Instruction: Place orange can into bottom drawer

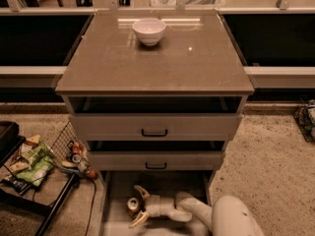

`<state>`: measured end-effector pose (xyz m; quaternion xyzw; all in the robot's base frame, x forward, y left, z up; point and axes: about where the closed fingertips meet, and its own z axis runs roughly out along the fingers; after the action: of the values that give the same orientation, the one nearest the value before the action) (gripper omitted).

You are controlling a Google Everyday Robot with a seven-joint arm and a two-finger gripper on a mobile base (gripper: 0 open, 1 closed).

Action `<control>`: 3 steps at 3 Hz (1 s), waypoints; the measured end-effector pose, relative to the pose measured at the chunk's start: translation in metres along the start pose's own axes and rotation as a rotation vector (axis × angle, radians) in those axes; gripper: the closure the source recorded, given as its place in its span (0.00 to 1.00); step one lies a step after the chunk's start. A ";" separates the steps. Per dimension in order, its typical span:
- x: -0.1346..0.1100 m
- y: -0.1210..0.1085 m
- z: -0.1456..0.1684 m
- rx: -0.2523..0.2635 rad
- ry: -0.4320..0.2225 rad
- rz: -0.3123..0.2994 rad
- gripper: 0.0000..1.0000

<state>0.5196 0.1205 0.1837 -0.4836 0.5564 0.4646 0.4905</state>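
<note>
If withdrawn askew, risk: can clipped by a fingertip and toppled on the drawer floor.
Black wire basket (63, 140): small cans, clutter.
Small orange-gold aluminium can (133, 204): upright in wide pale grey-beige bottom drawer (115, 221), left of centre.
White two-finger gripper (135, 206): low inside drawer, spread wide around can, seemingly not pinching.
White ceramic bowl (149, 31): on cabinet top, nothing visible inside.

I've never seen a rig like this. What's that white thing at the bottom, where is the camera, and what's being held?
The white shape is a robot's arm; the single camera looks down on a cabinet from above. Its gripper, a two-finger claw, reaches into the open bottom drawer, fingers spread either side of a small orange can standing there. A white bowl sits on the cabinet top; a wire basket of snacks stands at the left.
</note>
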 end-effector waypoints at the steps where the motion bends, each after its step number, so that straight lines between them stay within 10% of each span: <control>1: 0.000 0.000 0.000 0.000 0.001 0.000 0.00; 2: -0.010 0.018 -0.017 -0.017 0.030 -0.009 0.00; 3: -0.021 0.016 -0.081 0.017 0.198 -0.059 0.00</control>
<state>0.4966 0.0438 0.2123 -0.5391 0.5916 0.3955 0.4505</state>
